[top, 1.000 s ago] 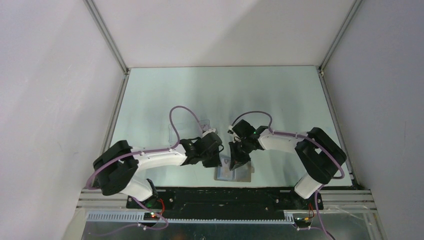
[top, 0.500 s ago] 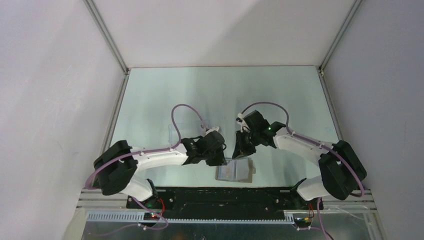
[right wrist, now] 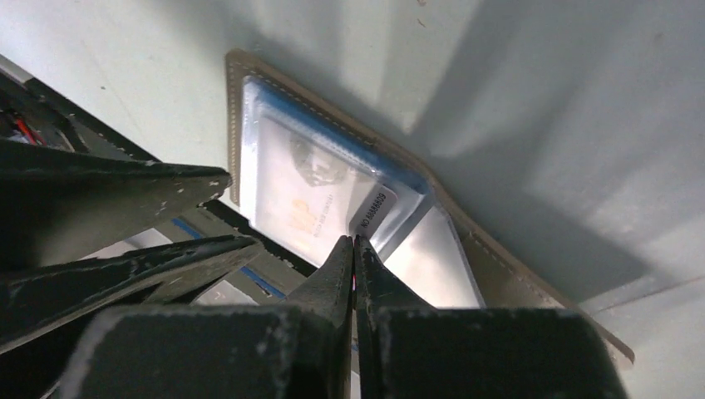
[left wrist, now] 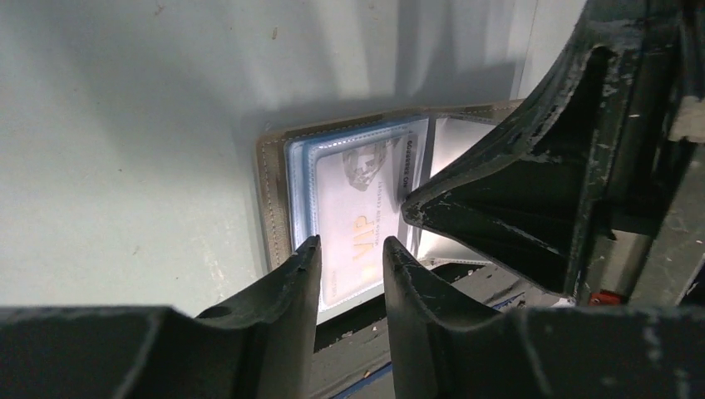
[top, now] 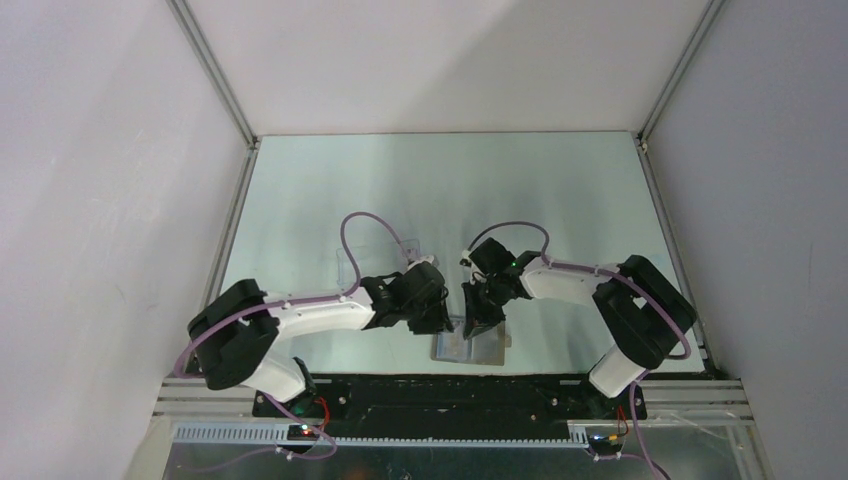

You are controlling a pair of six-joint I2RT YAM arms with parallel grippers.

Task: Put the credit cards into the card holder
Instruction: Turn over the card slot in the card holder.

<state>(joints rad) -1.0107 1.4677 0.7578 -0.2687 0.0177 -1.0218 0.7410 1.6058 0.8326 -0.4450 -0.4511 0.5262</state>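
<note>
One thin, slick card (left wrist: 353, 208) in the floppy holder (left wrist: 270, 191): I'd pinch its edge, left claw (left wrist: 349, 245) narrow, right claw (right wrist: 354, 243) closed tight.

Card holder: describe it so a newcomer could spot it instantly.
Start at the pale green table and go to the middle of its near edge. Under the left gripper and right gripper lies the grey-brown fold-over card holder, opened flat. Its stitched border, light blue lining and clear sleeves showing a pale VIP-printed card mark it.
</note>
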